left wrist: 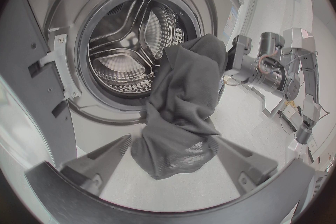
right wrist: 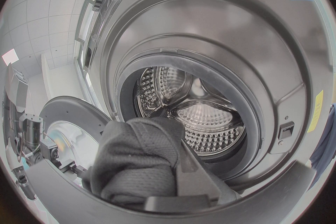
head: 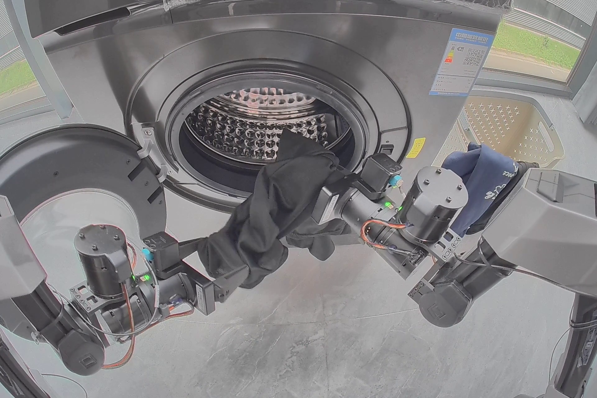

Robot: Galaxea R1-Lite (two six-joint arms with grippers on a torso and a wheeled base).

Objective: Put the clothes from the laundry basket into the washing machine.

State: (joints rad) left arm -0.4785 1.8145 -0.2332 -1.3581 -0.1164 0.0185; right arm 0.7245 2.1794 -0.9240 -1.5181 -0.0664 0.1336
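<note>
A black garment [head: 277, 209] hangs in front of the washing machine's open drum [head: 261, 125], its top end about level with the middle of the opening. My right gripper [head: 318, 194] is shut on that top end, and the bunched cloth [right wrist: 140, 161] covers its fingers. The garment's lower end [left wrist: 175, 151] droops between the wide-apart fingers of my left gripper [left wrist: 171, 142], which is open below and left of the drum mouth [head: 217, 268]. A blue garment [head: 485, 175] lies over the rim of the beige laundry basket [head: 516, 125] at the right.
The round washer door [head: 68, 181] is swung fully open to the left, close behind my left arm. The drum's inside [right wrist: 196, 112] is bare metal. Grey floor [head: 323, 324] lies in front of the machine.
</note>
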